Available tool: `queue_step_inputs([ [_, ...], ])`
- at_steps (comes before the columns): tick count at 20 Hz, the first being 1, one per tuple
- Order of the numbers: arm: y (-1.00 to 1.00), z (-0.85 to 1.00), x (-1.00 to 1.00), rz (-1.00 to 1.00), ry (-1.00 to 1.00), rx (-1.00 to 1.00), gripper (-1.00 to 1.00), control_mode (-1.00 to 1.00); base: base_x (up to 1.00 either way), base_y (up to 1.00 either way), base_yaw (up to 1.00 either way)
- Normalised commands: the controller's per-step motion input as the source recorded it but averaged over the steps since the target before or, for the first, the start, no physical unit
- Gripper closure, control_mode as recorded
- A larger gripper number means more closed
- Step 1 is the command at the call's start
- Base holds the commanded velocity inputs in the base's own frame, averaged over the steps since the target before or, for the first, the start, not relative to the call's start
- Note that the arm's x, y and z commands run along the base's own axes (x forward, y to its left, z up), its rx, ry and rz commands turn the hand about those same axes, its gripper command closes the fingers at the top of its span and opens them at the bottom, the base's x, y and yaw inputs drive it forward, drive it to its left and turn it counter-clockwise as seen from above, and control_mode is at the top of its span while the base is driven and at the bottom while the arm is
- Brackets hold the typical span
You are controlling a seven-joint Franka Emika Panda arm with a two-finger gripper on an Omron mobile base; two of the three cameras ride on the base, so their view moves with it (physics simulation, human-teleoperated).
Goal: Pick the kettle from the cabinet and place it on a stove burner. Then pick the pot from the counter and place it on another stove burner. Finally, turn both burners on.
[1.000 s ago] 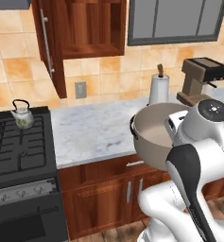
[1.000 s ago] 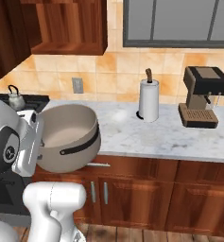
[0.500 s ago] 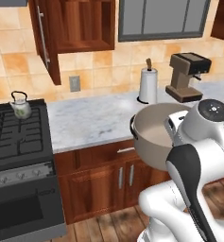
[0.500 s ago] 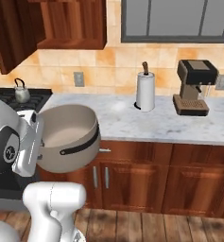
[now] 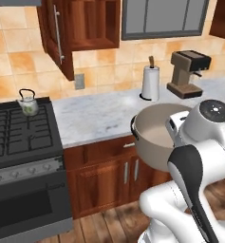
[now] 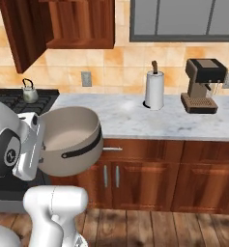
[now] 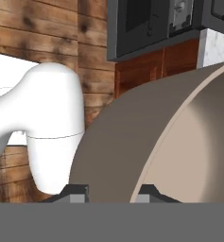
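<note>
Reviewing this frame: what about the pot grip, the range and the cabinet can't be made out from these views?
- Gripper: hand view shows just fingertip stubs astride the pot wall; the bottom edge cuts off the rest.
- Pot's loop handles: only one visible in each base view.
- Range knobs: too small to read their settings.
- Cabinet: top cut off by the frame edge.

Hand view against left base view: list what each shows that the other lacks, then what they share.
Hand view alone: the tool astride the pot wall, one fingertip outside and one inside the rim.

Left base view alone: the kettle on a rear burner of the range, the open cabinet, the paper-towel roll and the coffee machine on the counter.

Shared: the pot held off the counter, the range front, the wooden base units, the wooden floor planks, a strip of marble.
</note>
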Motion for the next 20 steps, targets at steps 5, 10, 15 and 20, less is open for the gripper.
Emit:
queue_step_inputs([
  [5,0.00,0.00,0.00,0.00,0.00,0.00,1.00,1.00,-0.21,0.54,-0.12],
  [10,0.00,0.00,0.00,0.00,0.00,0.00,1.00,1.00,-0.21,0.52,-0.12],
  [15,0.00,0.00,0.00,0.00,0.00,0.00,1.00,1.00,-0.20,0.51,-0.12],
  [20,0.00,0.00,0.00,0.00,0.00,0.00,1.00,1.00,-0.15,0.54,-0.13],
])
